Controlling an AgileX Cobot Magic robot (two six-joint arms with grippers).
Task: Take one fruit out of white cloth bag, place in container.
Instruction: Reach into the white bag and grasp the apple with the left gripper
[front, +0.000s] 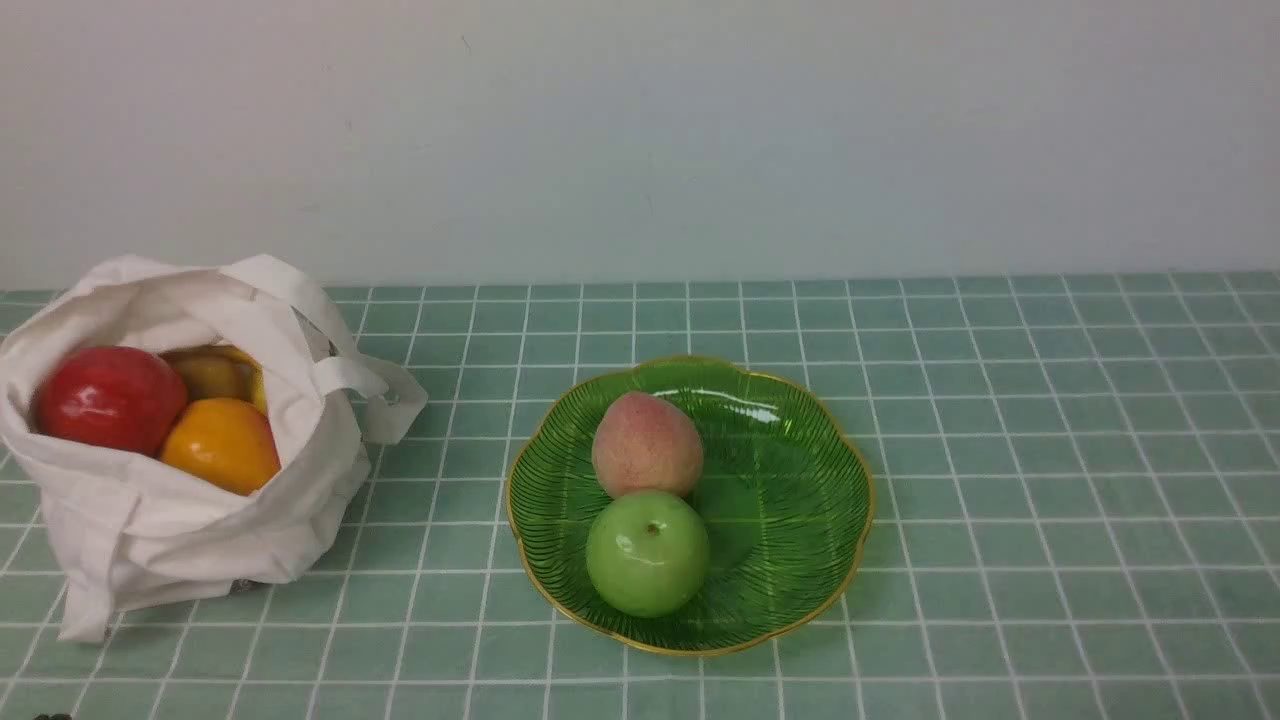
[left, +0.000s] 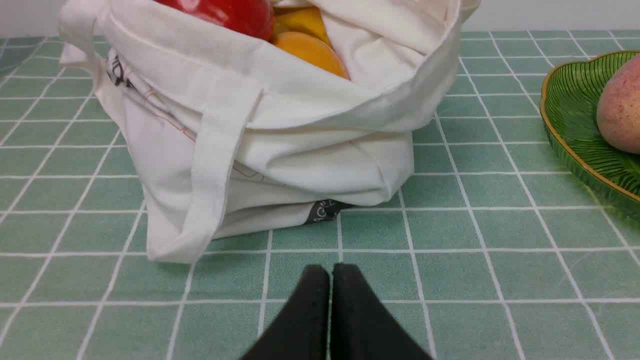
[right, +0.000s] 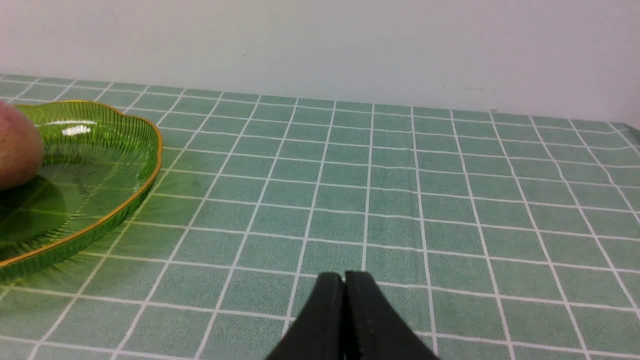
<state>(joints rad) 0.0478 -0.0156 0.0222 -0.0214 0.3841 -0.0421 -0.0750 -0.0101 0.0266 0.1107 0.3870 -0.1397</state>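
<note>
The glossy red apple (front: 110, 398) rests inside the open white cloth bag (front: 190, 520) at the left of the table; its top also shows in the left wrist view as the apple (left: 225, 12) above the bag (left: 280, 150). The green glass dish (front: 800, 480) sits mid-table, with its rim (left: 565, 130) and edge (right: 125, 150) showing in the wrist views. My left gripper (left: 331, 272) is shut and empty, low over the cloth in front of the bag. My right gripper (right: 344, 279) is shut and empty, to the right of the dish. Neither arm appears in the front view.
An orange fruit (front: 222, 445) and a yellowish fruit (front: 210, 375) lie beside the red apple in the bag. A peach (front: 647, 445) and a green apple (front: 647, 552) sit in the dish. A green checked tablecloth (front: 1050, 450) covers the table; a white wall stands behind.
</note>
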